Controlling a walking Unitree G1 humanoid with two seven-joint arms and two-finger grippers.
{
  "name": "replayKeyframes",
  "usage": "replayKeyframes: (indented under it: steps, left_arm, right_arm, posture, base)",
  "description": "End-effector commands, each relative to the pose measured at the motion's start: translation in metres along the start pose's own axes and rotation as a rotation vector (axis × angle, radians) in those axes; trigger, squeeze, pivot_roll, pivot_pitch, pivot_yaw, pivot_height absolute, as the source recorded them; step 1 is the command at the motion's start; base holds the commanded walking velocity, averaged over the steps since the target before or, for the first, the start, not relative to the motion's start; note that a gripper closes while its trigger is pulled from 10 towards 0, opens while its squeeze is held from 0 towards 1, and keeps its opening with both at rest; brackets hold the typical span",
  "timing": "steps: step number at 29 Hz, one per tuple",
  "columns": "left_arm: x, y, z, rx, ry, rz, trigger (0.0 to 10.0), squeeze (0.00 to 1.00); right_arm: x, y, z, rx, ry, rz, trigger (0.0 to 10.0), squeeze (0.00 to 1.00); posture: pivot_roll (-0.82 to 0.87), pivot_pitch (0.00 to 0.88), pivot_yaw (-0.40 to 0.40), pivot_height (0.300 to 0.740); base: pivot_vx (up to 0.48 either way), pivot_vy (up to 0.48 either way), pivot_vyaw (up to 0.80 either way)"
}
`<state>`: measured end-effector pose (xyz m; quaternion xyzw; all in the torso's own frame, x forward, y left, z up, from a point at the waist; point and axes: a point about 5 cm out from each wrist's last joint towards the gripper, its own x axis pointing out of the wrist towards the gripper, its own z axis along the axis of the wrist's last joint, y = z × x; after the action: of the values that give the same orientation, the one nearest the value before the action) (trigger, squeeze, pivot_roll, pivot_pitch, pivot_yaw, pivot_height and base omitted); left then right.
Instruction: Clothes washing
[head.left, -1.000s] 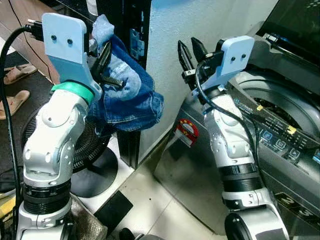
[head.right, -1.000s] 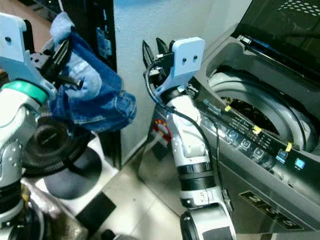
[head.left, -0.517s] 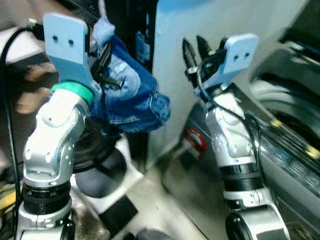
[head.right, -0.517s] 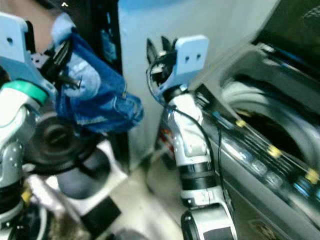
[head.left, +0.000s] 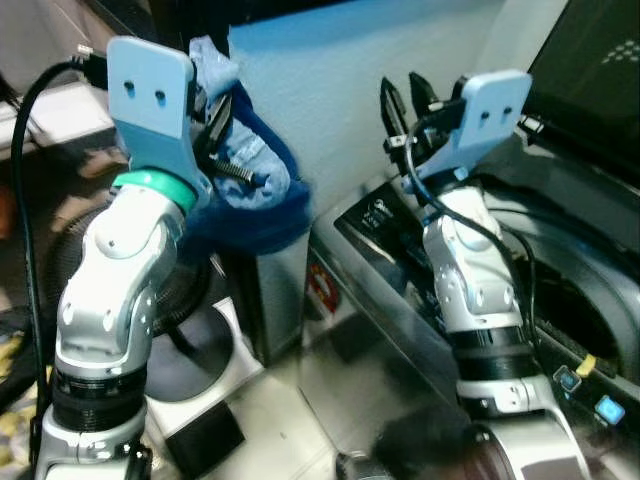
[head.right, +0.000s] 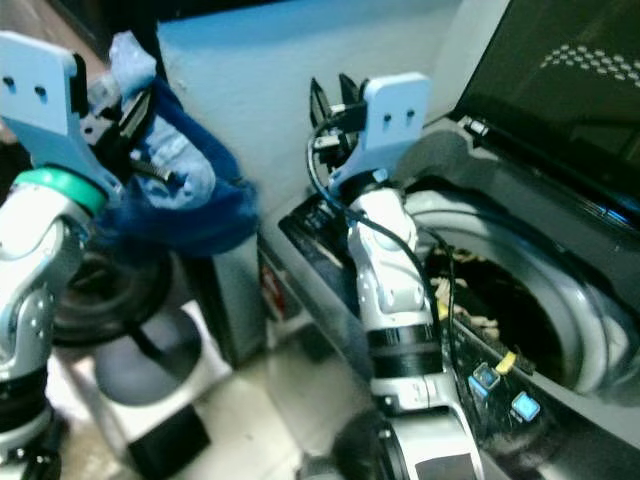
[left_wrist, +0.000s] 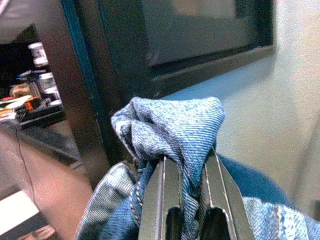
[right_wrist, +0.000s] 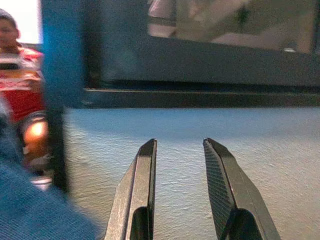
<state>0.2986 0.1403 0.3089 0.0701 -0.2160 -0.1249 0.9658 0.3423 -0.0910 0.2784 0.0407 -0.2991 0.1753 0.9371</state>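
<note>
Clenched on a bunched fold of the denim garment (left_wrist: 172, 130), the left tool (left_wrist: 186, 200) holds it raised, well left of the washing machine (head.right: 545, 330), probably so the hanging cloth clears the machine's front edge. Right tool (right_wrist: 182, 185) is empty, fingers parted, raised toward the wall (right_wrist: 200, 130) beside the open lid (head.right: 570, 90), apparently keeping clear of the drum (head.right: 500, 300).
</note>
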Motion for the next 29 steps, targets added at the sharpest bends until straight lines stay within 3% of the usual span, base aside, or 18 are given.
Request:
replayKeyframes:
  steps: [1,29]
  left_arm:
    - [-0.0056,0.0054,0.0028,0.007,-0.023,0.021,10.0,0.0]
    - [-0.006,0.0068,0.0025,-0.003,-0.028,0.041,10.0,0.0]
  right_arm:
    - [0.0007,0.0006,-0.0032,0.005,0.016,0.002,10.0,0.0]
    - [0.0004,0.0018,-0.0034,0.003,0.016,0.012,10.0,0.0]
  posture:
    - [0.1,0.013,-0.017,0.74]
    - [0.1,0.018,-0.019,0.74]
  base:
    - [0.0,0.0,0.0]
    - [0.0,0.0,0.0]
